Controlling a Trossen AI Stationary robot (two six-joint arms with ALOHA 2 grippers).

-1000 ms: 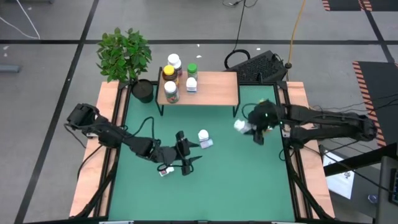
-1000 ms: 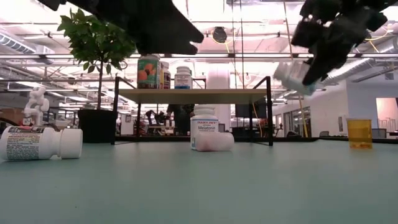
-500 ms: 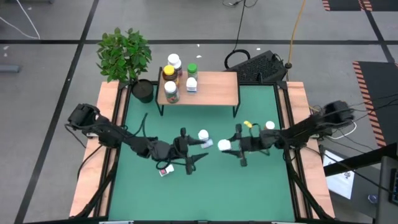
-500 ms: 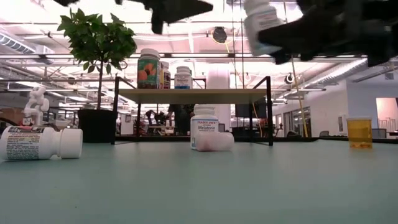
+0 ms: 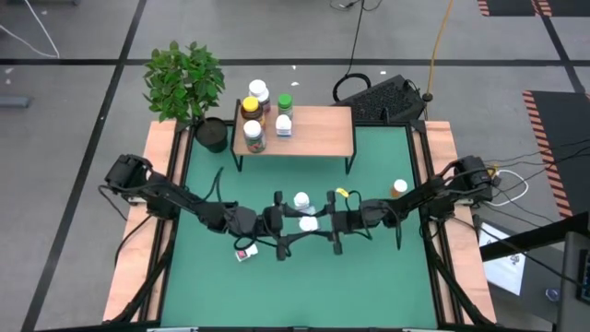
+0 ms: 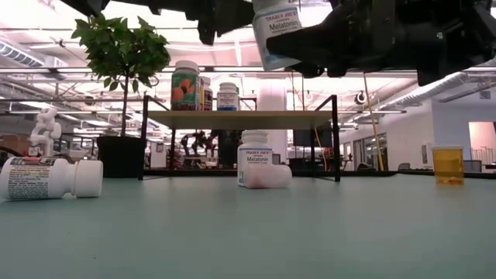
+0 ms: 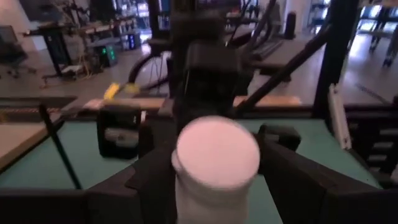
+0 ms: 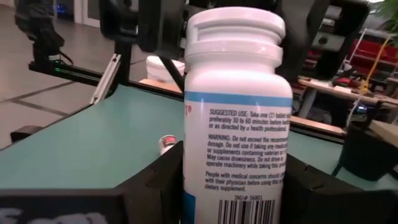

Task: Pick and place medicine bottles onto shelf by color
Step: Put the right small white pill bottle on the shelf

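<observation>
Right end effector (image 5: 321, 224): you have it over the middle of the green table (image 5: 369, 286), its fingers clamped on a white Melatonin bottle (image 8: 235, 118) held clear of the surface.
Left end effector (image 5: 293, 227): it faces the right one, fingers spread to either side of the same bottle's white cap (image 7: 216, 152); you cannot tell if they touch it.
Shelf (image 5: 318, 131): it stands at the table's far edge; five bottles cluster at its left end, among them an orange-capped bottle (image 5: 249, 107) and a green-capped bottle (image 5: 285, 101).
Table bottles: an upright white bottle (image 6: 254, 157) stands mid-table with a cap-like white piece lying against it; a white bottle on its side (image 6: 48, 178) lies left of it; an amber bottle (image 6: 448, 165) stands near the right rail.
Plant pot (image 5: 211, 135): just left of the shelf.
</observation>
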